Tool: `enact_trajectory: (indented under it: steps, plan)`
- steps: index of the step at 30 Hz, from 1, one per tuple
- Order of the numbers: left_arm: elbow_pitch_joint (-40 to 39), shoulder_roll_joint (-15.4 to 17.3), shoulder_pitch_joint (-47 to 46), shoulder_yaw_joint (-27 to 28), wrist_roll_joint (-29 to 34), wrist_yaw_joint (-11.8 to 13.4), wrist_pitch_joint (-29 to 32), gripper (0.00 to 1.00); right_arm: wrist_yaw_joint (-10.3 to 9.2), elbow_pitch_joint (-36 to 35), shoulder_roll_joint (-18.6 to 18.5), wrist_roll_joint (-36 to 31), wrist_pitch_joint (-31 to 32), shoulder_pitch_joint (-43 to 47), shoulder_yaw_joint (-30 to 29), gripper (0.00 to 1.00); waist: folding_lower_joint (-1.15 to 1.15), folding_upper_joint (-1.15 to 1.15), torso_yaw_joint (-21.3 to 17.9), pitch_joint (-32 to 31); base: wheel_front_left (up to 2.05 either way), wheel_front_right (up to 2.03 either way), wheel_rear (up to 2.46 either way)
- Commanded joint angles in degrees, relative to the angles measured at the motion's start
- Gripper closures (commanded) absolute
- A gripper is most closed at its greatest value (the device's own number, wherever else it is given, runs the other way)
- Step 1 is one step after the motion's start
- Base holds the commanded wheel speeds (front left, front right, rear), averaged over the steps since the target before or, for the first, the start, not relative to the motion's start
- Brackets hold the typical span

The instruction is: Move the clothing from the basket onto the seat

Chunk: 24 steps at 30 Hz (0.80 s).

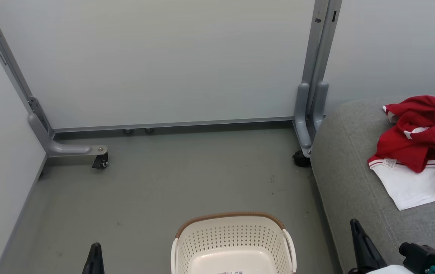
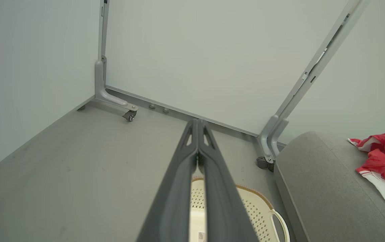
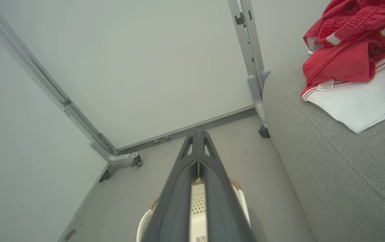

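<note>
**Clothing is lying on the seat; both end effectors are carrying nothing**

The clothing (image 1: 415, 144) is resting in a crumpled red-and-white heap on the grey seat (image 1: 350, 179). It is well apart from the basket (image 1: 232, 243), which is standing on the floor (image 1: 164, 182) just beside the seat's edge, with no fabric showing in the part of it in view. The garments are looking light, soft and floppy, and are likely to sag and drape from a single pinch. A raised red fold on top of the heap, or the striped hem by the small label (image 1: 389, 163), is offering the surest hold. The left end effector (image 2: 197, 126) is hanging near the basket with its fingers pressed together on nothing. The right end effector (image 3: 198, 134) is doing likewise, touching neither fabric nor basket.
</note>
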Motion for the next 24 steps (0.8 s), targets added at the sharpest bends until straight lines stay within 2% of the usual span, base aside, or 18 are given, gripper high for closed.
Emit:
enact_trajectory:
  steps: [1,7,24]
  plan:
    - [-0.41,0.61,-2.33,0.33,-2.58,-0.36,0.52,1.00,-0.01,-0.52,-0.51,2.56,0.45,-1.91,-0.32,1.00,0.00,0.00,-0.04,0.13,0.00,0.00,0.00]
    - [0.78,0.83,-4.41,0.84,-9.48,-0.84,2.02,1.00,-0.02,0.22,-0.73,9.40,1.94,-3.57,-0.92,1.00,0.00,0.00,-0.20,0.70,0.00,0.00,0.00]
    - [2.83,1.18,-8.62,2.01,-23.68,-1.77,5.31,1.00,-0.02,1.74,-1.01,23.49,5.24,-7.01,-2.33,1.00,0.00,0.00,-0.56,2.05,0.00,0.00,0.00]
